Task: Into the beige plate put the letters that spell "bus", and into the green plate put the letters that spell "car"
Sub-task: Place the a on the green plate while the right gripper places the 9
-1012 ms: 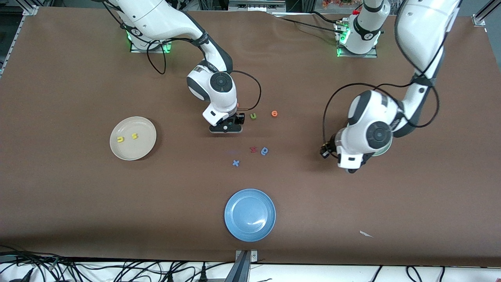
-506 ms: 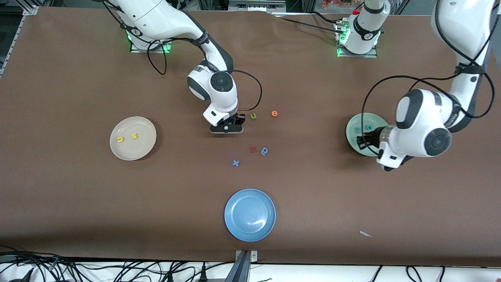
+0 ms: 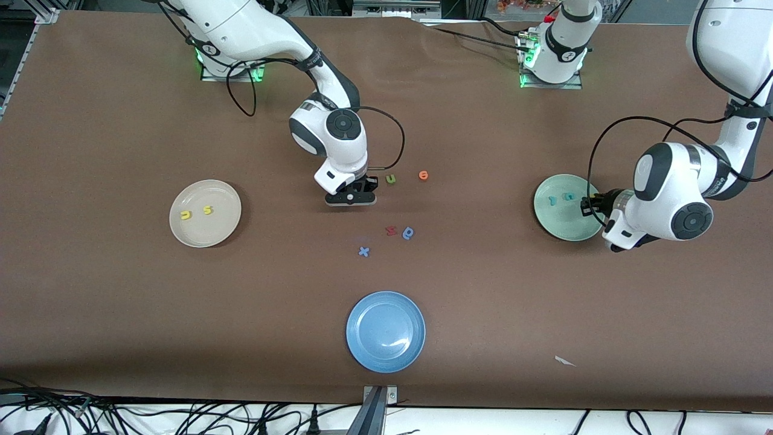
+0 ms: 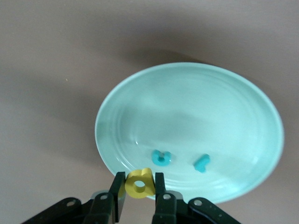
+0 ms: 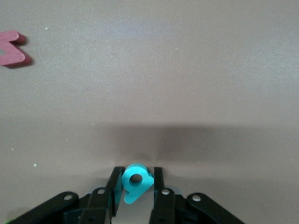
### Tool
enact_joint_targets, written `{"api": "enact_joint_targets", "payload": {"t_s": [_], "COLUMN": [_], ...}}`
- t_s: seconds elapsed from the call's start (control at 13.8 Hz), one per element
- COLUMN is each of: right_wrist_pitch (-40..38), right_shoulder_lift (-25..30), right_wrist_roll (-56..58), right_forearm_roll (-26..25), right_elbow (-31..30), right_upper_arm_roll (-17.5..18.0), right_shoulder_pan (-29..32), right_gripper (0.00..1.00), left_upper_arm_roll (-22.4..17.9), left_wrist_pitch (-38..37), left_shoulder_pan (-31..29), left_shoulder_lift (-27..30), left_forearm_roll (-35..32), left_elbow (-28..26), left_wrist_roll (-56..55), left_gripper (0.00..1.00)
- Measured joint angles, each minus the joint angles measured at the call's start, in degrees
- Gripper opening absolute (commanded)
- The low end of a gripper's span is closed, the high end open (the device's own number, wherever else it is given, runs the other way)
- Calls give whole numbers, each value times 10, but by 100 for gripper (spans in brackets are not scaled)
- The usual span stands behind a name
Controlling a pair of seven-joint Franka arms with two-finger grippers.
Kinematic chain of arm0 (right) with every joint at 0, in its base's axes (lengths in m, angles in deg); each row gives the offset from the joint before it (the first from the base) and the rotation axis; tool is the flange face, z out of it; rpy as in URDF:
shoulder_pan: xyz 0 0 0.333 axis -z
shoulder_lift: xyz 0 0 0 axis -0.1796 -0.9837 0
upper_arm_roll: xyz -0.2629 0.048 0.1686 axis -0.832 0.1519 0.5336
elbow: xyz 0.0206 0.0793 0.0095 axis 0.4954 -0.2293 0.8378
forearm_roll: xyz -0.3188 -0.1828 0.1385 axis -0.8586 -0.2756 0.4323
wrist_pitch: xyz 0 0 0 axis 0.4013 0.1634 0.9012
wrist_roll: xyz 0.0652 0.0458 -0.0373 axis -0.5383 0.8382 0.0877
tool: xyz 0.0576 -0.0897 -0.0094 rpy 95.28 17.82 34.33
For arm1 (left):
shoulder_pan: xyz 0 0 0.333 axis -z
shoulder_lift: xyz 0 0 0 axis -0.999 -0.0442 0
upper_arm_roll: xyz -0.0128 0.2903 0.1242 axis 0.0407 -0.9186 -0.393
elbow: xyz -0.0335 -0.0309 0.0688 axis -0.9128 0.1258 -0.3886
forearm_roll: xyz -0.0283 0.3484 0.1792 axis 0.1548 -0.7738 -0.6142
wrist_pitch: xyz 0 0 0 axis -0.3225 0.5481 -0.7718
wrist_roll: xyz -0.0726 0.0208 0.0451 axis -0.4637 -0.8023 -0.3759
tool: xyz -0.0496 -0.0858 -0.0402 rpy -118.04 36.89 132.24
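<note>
1. The left gripper (image 4: pixel 139 186) hung over the rim of the green plate (image 3: pixel 558 220), at the left arm's end of the bench (image 3: pixel 121 302). Its fingers (image 4: pixel 117 189) were clenched on the yellow a (image 4: pixel 140 183), pinching it by its edges.
2. Two teal letters already lay in that plate: the c (image 4: pixel 161 157) and, just beside it, the hook-shaped r (image 4: pixel 202 163). By the look of it, "car" lacked only the a.
3. The right gripper (image 5: pixel 135 186) was down at the bench near its middle, beside the olive-green u (image 3: pixel 391 179). Its fingers (image 5: pixel 114 184) had the teal b (image 5: pixel 136 182) clamped between them, low against the bench top.
4. The beige plate (image 3: pixel 205 232), toward the right arm's end, held the yellow u (image 3: pixel 186 215) and the yellow s (image 3: pixel 208 209), lying near each other. "Bus" lacked only the b.
5. Spare letters lay loose on the bench: an orange one (image 3: pixel 423 175), a red one (image 3: pixel 391 230) close beside a darker blue round letter (image 3: pixel 409 232), and a blue x (image 3: pixel 363 251). The blue plate (image 3: pixel 385 331) lay nearest the front camera.
6. The letters looked like chunky hard plastic: light, stiff and not easily squashed. A light pinch by the edges seemed enough. Such a piece would likely bounce on release, so a low drop over the plate's middle looked wise.
</note>
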Motion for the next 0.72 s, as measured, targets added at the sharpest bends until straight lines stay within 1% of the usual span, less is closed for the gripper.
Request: {"api": "enact_joint_targets", "payload": {"t_s": [0.07, 0.22, 0.29, 0.36, 0.43, 0.51, 0.72], "right_wrist_pitch": [-1, -27, -49, -70, -89, -103, -118], "right_shoulder_lift": [2, 14, 26, 40, 56, 72, 118], "right_wrist_roll": [2, 31, 58, 87, 118, 154, 273], "right_forearm_roll": [-4, -8, -8, -8, -8, -8, -7], "right_elbow": [1, 5, 6, 6, 5, 1, -29], "right_upper_arm_roll": [-4, -7, -6, -2, 2, 6, 10], "right_shoulder_pan": [4, 26, 42, 59, 79, 99, 160], "right_gripper": [9, 9, 9, 9, 9, 9, 9], "left_upper_arm_roll": [0, 0, 0, 0, 0, 1, 7], "left_wrist_pitch": [15, 55, 79, 94, 100, 102, 104], "left_shoulder_pan": [-7, -17, -22, -26, -27, -28, -28], "left_shoulder_lift": [-5, -13, -16, -18, -19, -18, -14], "left_forearm_roll": [-3, -21, -27, -29, -29, -29, -29], "left_elbow": [-8, -34, -47, -55, -57, -56, -42], "left_wrist_roll": [6, 9, 9, 10, 11, 11, 10], "left_gripper": [19, 25, 31, 54, 88, 100, 100]}}
